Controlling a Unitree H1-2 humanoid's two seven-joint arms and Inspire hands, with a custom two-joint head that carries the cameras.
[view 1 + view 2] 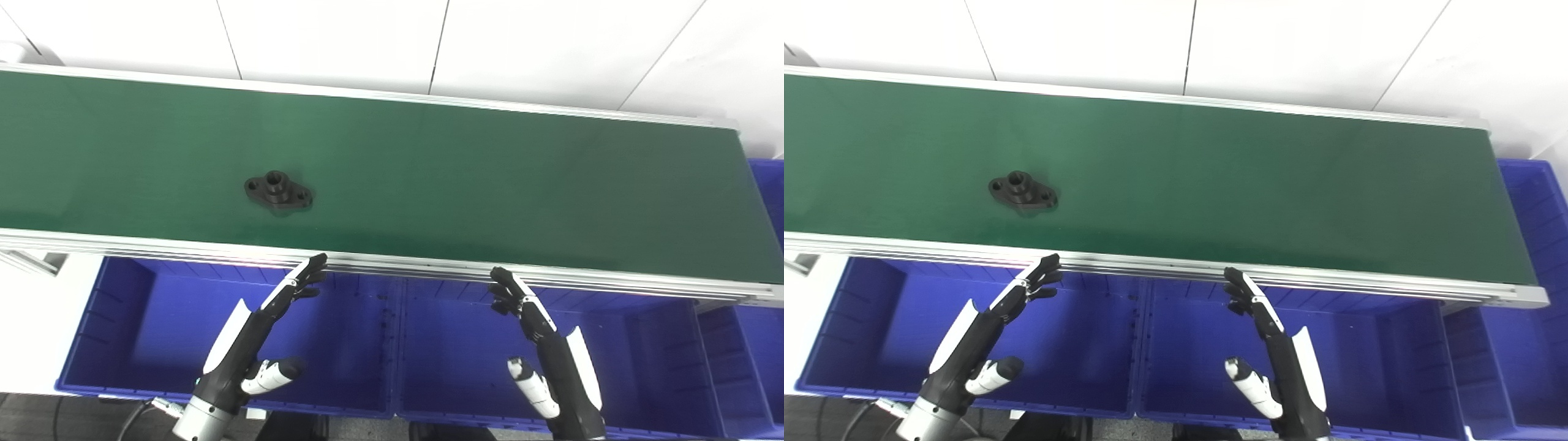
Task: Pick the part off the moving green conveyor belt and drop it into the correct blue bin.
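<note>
Black flanged metal part (278, 193) untouched on green conveyor belt (490, 184) | left hand (257, 343), right hand (545, 343): fingers spread, empty | pick, drop into blue plastic bins (343, 392) pending

The long green conveyor belt (429, 177) has a matt, rubbery-looking surface, smooth and free of sheen. Along its edges runs a silver aluminium frame rail (392, 264), brushed-looking, ribbed with grooves and catching the light. The small black flanged part (278, 192) with its raised hub looks like dull plastic or dark-coated metal; I cannot tell which. The deep blue plastic bins (343, 343) below have smooth, slightly glossy walls. The left hand (254, 346) and right hand (548, 349) show glossy white plastic shells over matt black segments. Behind, the white wall panels (331, 37) look smooth and flat.
</note>
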